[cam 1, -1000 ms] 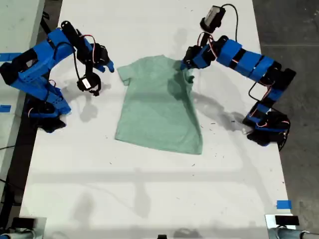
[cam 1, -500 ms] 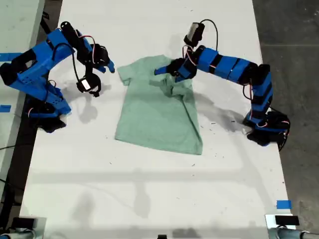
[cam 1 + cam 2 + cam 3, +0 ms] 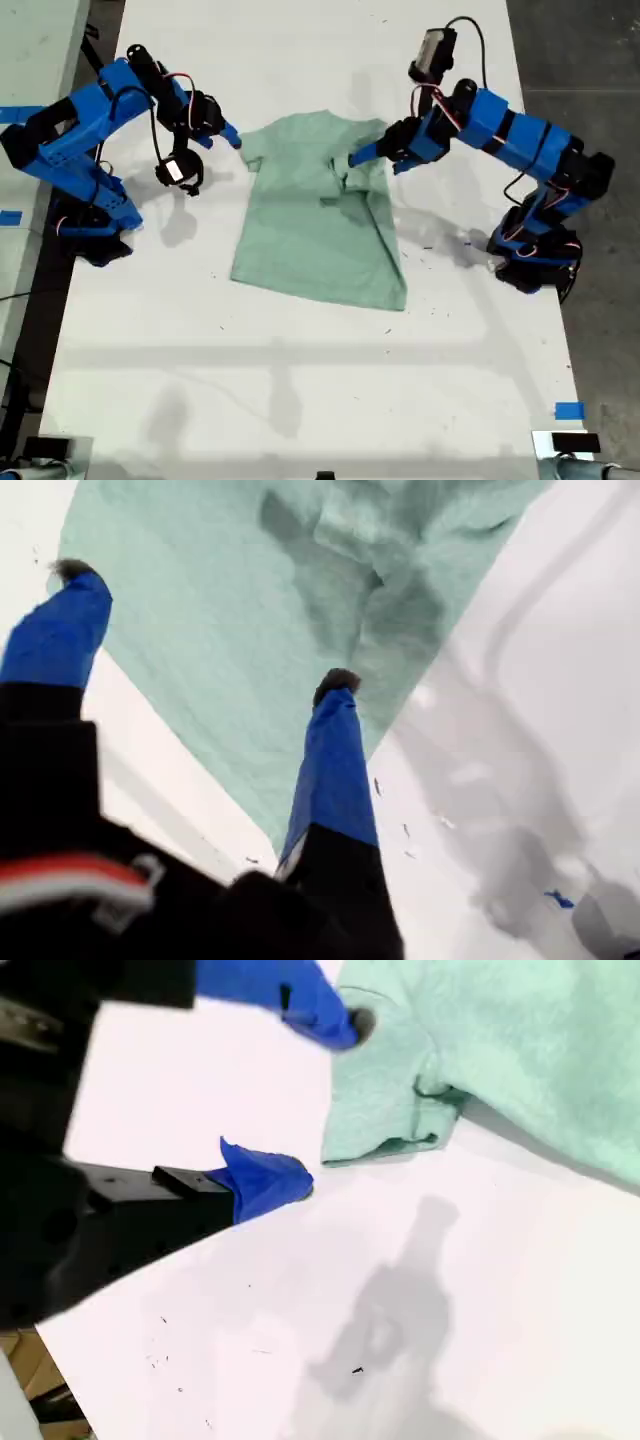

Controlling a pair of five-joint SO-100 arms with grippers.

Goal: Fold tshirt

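The pale mint-green tshirt [image 3: 310, 225] lies flat on the white table [image 3: 300, 350], neck toward the far edge. Its sleeve on the exterior view's right is turned inward into a crumpled fold [image 3: 347, 180]. My first gripper [image 3: 366, 157] hovers open just above that fold, nothing between its blue fingers [image 3: 335, 770], with the tshirt [image 3: 220, 610] beneath them. My second gripper [image 3: 229, 136] is open beside the other sleeve [image 3: 250, 150]. In the second wrist view one fingertip [image 3: 345, 1022] is over that sleeve [image 3: 385, 1110] and the other is over bare table.
Blue arm bases stand at the exterior view's left [image 3: 90, 215] and right [image 3: 535, 255] table edges. A blue tape piece [image 3: 569, 410] marks the near right corner of the exterior view. Dark floor [image 3: 600, 60] runs along the exterior view's right.
My first gripper carried the sleeve inward over the shirt body, let it go and drew back toward the exterior view's right. The sleeve stays folded on the shirt. The second arm barely moved.
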